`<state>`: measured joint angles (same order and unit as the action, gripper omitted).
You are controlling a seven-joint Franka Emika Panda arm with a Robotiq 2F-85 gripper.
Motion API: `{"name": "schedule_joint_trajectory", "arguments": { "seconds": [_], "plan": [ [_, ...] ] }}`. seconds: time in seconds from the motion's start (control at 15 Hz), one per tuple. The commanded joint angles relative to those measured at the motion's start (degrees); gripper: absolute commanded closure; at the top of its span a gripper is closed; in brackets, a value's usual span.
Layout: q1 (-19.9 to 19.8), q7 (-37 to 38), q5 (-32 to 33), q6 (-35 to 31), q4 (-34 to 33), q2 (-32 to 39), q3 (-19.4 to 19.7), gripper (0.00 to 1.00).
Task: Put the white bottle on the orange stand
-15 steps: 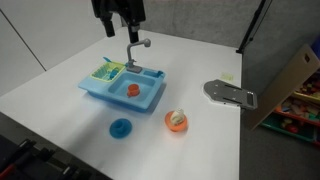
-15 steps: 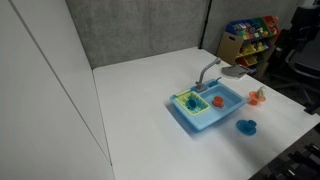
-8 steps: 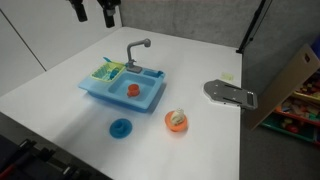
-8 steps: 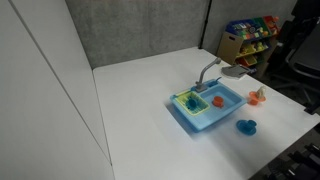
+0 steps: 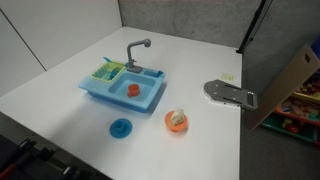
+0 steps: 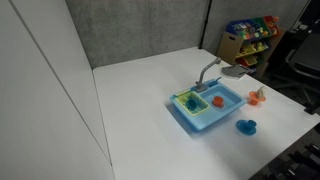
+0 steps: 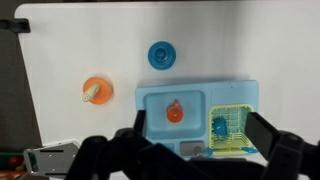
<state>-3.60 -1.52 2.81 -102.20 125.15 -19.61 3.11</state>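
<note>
White bottle [image 5: 177, 116], a tiny cream plastic toy, is already sitting on the small round orange stand [image 5: 170, 125] with the raised rim. The stand rests on the white table beside the front corner of the blue plastic toy sink [image 5: 120, 98], at the end away from the sink's green rack. A flat blue round disc [image 5: 120, 127] lies in front of the sink, near the stand but not touching it.

In the wrist view the black two-finger gripper [image 7: 196, 140] hangs high over the sink [image 7: 150, 100], and its fingers are spread wide with nothing held between them. The gripper does not show in the first exterior view, and shows only at the right edge of the second. From this camera the white bottle [image 7: 92, 93] and the stand [image 7: 104, 88] lie well to the side of the sink, apart from the gripper, beyond the end that has no rack. The bottle is too small to tell if it stands upright, leans or lies on its side.

As a judgement, the placing seems done, so no new grasp is needed. The gripper is far from the bottle, so knocking it looks unlikely.
</note>
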Motion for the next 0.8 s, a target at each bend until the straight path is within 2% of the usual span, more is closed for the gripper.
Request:
{"name": "schedule_joint_trajectory", "arguments": {
  "seconds": [0.0,0.4,0.73],
  "plan": [
    [-0.2,4.0,0.6,5.9,1.1,-6.0,-1.0,0.0],
    [-0.2,5.9,0.3,12.6,0.5,-11.6,-1.3,0.0],
    [0.0,5.5,0.0,11.4,0.0,-10.1,-1.1,0.0]
  ]
}}
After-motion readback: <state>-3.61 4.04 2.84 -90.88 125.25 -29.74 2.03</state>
